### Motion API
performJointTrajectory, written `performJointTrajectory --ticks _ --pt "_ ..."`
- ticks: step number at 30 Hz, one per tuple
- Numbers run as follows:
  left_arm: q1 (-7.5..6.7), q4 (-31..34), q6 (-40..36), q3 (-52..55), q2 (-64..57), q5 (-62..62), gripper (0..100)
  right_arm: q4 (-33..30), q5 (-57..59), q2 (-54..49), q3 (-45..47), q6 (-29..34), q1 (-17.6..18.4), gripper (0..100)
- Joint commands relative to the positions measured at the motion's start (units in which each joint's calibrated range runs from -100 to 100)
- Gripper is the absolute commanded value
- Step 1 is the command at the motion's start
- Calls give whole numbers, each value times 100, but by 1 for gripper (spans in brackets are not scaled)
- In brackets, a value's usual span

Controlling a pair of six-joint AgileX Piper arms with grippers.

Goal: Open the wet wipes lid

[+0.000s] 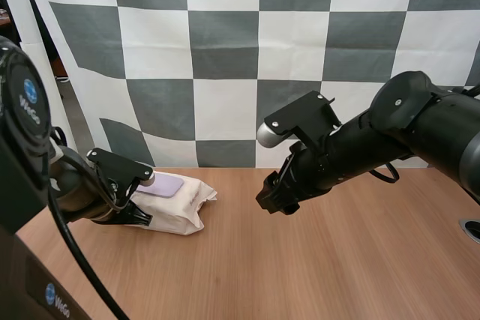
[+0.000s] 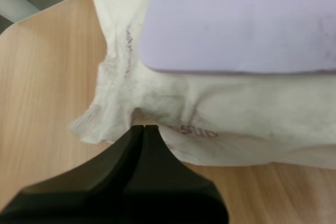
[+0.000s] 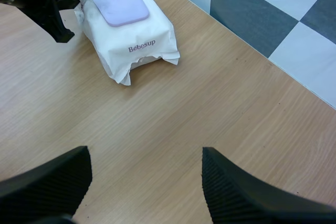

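Note:
A white wet wipes pack [image 1: 180, 204] lies on the wooden table at the left, its flat lavender lid [image 1: 161, 184] closed on top. My left gripper [image 1: 135, 217] sits low at the pack's near-left side. In the left wrist view its fingers lie together as one dark wedge, shut on nothing, with the tip [image 2: 143, 127] at the crinkled edge of the pack [image 2: 210, 114] just below the lid [image 2: 241, 19]. My right gripper [image 1: 274, 198] hangs above the table's middle, to the right of the pack. Its ribbed fingers stand apart, open and empty [image 3: 144, 177], facing the pack [image 3: 139, 40].
Bare wooden table [image 1: 315, 267] stretches right of the pack and toward the front. A dark round fitting [image 1: 471, 228] sits at the table's right edge. My left arm [image 3: 50, 17] shows beside the pack in the right wrist view.

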Motion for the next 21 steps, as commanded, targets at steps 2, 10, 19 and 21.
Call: performJointTrajectory --ticks 2,10,19,21 --pt "37 -3 8 0 -746 562 0 3 2 1 -7 7 3 100" --pt "37 -3 -21 0 -2665 1964 0 3 2 1 -7 7 3 100" --pt "37 8 -126 0 -3391 2014 63 3 2 1 -7 7 3 100" --pt "37 -3 -163 0 -3335 1954 100 3 2 1 -7 7 3 100"
